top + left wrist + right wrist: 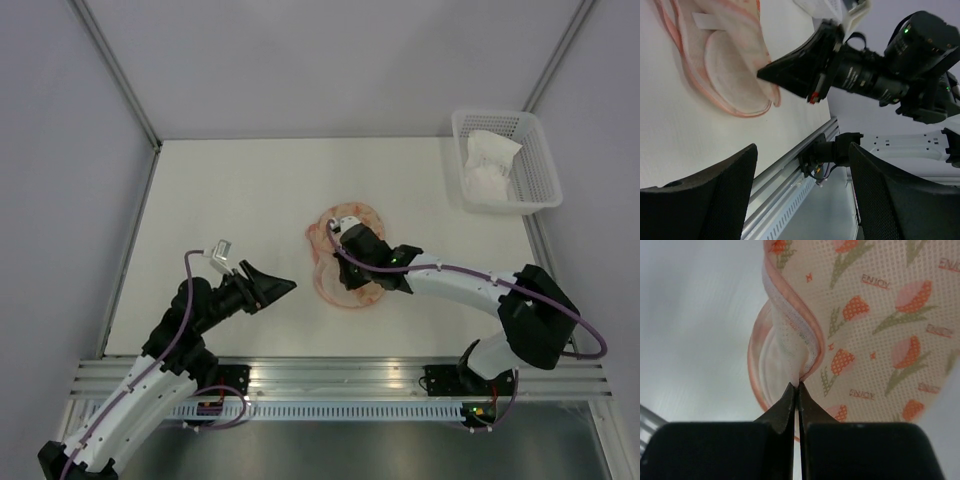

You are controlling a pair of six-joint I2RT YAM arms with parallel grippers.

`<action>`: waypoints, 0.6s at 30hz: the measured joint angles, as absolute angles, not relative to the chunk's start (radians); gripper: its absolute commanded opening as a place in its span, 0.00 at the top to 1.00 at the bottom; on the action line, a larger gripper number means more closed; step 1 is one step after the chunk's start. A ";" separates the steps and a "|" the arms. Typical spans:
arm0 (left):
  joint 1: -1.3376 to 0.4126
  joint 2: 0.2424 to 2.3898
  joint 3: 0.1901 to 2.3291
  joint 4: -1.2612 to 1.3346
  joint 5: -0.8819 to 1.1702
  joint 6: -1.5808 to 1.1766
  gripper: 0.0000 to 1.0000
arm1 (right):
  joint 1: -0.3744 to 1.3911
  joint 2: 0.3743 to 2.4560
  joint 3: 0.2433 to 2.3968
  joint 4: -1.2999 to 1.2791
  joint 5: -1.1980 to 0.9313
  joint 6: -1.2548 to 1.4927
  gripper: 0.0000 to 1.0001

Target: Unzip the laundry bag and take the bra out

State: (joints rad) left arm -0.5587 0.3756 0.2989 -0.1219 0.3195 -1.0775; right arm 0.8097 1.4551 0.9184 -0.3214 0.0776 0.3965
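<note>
- Your right claw (pixel 799 386) is pressed together, tips pinching the pink zipper rim (pixel 807 347) of the laundry bag (pixel 880 315).
- In the right wrist view, the printed fabric (orange-red tulips, "ENJOY" text) rises above and to the right of the pinch. The pink edge with its pale mesh strip curls down into the tips.
- In the top view, the right claw (pixel 343 232) sits over the near part of the bag (pixel 335 282), with the arm coming in from the right.
- The bag lies near the middle of the table (pixel 230 190), its printed top still covering much of it and its pale inside showing only at the near left.
- The left wrist view shows a pale rounded pad (pixel 725 65) inside the pink rim of the near half. You can't tell from here whether that's lining or the bra.
- Your left claw (pixel 802 150) is spread wide and holds nothing.
- From above, the left claw (pixel 288 286) points toward the bag's near-left edge, close but apart from it.
- A white plastic mesh basket (pixel 540 170) sits at the far right corner of the table, well apart from the bag.
- A crumpled white item (pixel 490 160) lies in the basket. It is too small to identify.
- A metal rail (pixel 340 375) runs along the near table edge, with both arm bases on it.
</note>
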 measured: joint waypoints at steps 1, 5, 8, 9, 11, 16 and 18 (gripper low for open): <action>-0.559 0.353 0.302 -0.141 0.305 -1.077 0.22 | 0.848 1.484 0.918 -0.297 0.065 0.387 0.97; -0.559 0.305 0.302 -0.213 0.259 -1.084 0.22 | 0.981 1.568 0.910 -0.221 0.034 0.374 0.61; -0.559 0.301 0.302 -0.258 0.238 -1.086 0.22 | 1.031 1.595 0.900 -0.192 0.009 0.376 0.52; -0.559 0.301 0.302 -0.267 0.235 -1.087 0.22 | 1.032 1.594 0.892 -0.184 0.007 0.378 0.49; -0.559 0.301 0.302 -0.282 0.228 -1.087 0.22 | 1.029 1.578 0.873 -0.168 0.009 0.384 0.36; -0.559 0.320 0.303 -0.308 0.202 -1.085 0.21 | 1.018 1.421 0.828 -0.170 0.077 0.424 0.19; -0.559 0.344 0.310 -0.310 0.188 -1.083 0.21 | 1.010 1.333 0.825 -0.172 0.109 0.450 0.02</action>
State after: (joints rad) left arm -0.5587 0.3439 0.3096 -0.3099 0.1879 -1.0832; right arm 1.0096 1.3331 0.8249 -0.1719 0.1085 0.4496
